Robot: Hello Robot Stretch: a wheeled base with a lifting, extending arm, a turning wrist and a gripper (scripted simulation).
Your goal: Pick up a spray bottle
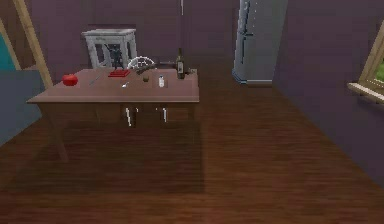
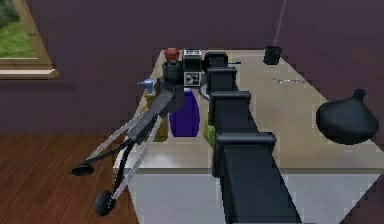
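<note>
One blue bottle [image 2: 183,113] stands on the pale counter [image 2: 300,112].

One fridge [image 1: 258,42], one red apple [image 1: 70,79]

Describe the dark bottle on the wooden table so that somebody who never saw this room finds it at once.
In the forward view, find the long wooden table before the purple wall. The dark bottle stands near its far edge, toward that view's right. It is the tallest thing there, with a narrow neck; the small white thing beside it is far shorter.
</note>
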